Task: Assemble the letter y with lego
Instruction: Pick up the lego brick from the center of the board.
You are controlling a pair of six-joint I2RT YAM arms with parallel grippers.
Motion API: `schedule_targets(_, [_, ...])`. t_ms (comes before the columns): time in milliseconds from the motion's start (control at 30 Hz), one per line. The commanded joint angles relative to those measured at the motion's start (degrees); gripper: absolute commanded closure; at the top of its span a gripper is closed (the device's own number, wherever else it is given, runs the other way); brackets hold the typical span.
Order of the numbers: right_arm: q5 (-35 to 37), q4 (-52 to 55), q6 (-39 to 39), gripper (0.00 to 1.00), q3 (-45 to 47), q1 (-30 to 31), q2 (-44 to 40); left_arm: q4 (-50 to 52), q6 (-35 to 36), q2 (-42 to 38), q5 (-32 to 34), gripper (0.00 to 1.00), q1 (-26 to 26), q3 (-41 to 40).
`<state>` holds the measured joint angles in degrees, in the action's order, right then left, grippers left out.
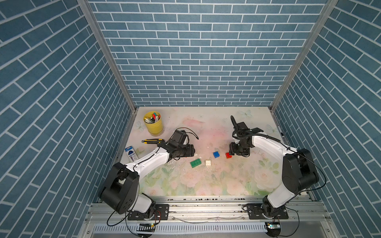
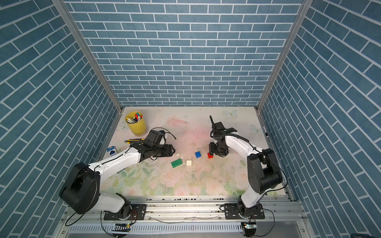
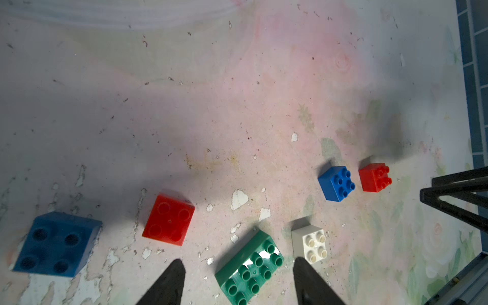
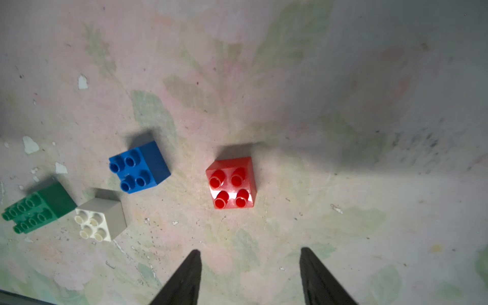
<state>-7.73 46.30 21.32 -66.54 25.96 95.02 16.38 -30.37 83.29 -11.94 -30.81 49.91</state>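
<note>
Several lego bricks lie apart on the floral table; the letter y is out of view. In the left wrist view, a dark blue brick (image 3: 56,243) and a red brick (image 3: 169,220) sit studs up. The green brick (image 3: 249,269), white brick (image 3: 310,244), blue brick (image 3: 336,183) and red brick (image 3: 375,177) sit studs up. My left gripper (image 3: 237,261) is open, its fingers either side of the green brick, above it. My right gripper (image 4: 249,250) is open and empty, just short of the red brick (image 4: 231,182). In a top view the right gripper (image 1: 231,152) hangs beside that red brick (image 1: 228,155).
A yellow cup of pens (image 1: 153,123) stands at the back left. A yellow-black utility knife (image 1: 151,141) and a blue-white packet (image 1: 131,153) lie by the left wall. Brick-pattern walls close in three sides.
</note>
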Motion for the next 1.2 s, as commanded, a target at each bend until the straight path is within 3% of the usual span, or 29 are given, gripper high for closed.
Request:
schedule_targets(0, [0.01,3.5,-2.47,0.38,-2.52,1.02,2.66,-1.05,-0.9,0.77,-1.27,0.32,-1.24,1.38])
schedule_targets(400, [0.51,2.58,-4.44,0.41,-6.85,1.91,10.5,-2.23,-2.19,3.41,-1.09,0.31,-4.34,1.43])
schedule_targets(867, [-0.21,1.81,-4.62,0.57,-9.55,2.17,14.83,-1.54,-2.5,4.77,0.08,0.31,-5.14,1.59])
schedule_targets(1033, [0.64,2.17,-4.71,0.52,-9.97,2.43,15.1,-1.48,-2.54,5.48,0.34,0.31,-5.43,1.68])
schedule_targets(1167, [0.7,2.21,-4.89,0.57,-10.01,2.61,15.26,-1.62,-2.68,5.66,0.56,0.31,-5.58,1.6])
